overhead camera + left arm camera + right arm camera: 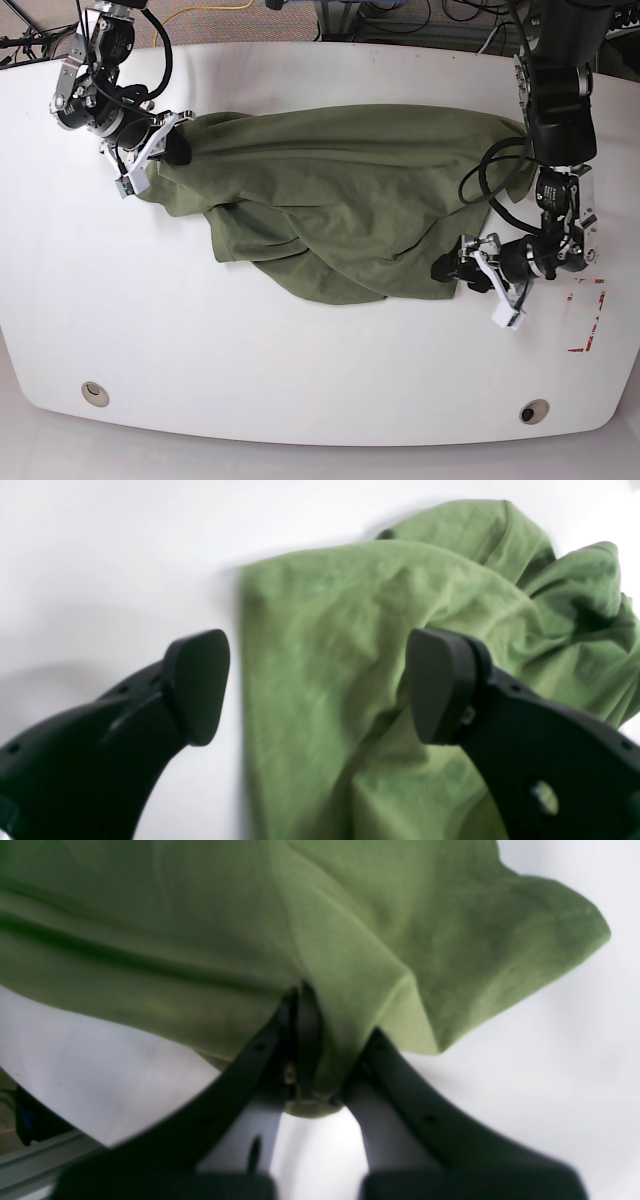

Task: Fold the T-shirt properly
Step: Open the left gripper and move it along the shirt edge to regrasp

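The olive-green T-shirt lies crumpled across the middle of the white table, bunched and folded over itself toward the front. My right gripper is at its left end, shut on a pinch of cloth; in the right wrist view the T-shirt drapes up and away from the closed gripper. My left gripper is at the shirt's lower right edge. In the left wrist view this gripper stands open. One fingertip is over bare table, the other over the T-shirt.
Two round holes sit near the table's front edge. Red tape marks lie at the right. Cables and equipment run beyond the far edge. A table edge with a rail shows in the lower left corner of the right wrist view.
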Robot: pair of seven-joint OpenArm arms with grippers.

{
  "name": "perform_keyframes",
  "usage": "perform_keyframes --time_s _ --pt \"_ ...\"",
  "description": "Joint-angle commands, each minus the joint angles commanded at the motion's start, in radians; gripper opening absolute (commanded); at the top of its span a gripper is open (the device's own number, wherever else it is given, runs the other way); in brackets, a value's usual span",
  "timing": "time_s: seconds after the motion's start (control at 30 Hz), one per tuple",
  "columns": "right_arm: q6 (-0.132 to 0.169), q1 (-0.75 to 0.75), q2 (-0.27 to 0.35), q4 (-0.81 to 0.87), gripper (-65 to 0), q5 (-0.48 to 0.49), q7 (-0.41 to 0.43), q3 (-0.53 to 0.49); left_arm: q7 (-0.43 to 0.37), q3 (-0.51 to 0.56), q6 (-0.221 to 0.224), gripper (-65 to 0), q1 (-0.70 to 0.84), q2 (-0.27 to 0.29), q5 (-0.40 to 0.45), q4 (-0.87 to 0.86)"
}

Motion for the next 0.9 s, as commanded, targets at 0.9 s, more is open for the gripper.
perform_keyframes --time_s 0.9 --pt "-0.003 0.0 -0.002 0.0 -65.0 0.008 0.0 0.0 -0.152 0.038 0.083 -13.3 -0.006 -0.017 0.17 -0.084"
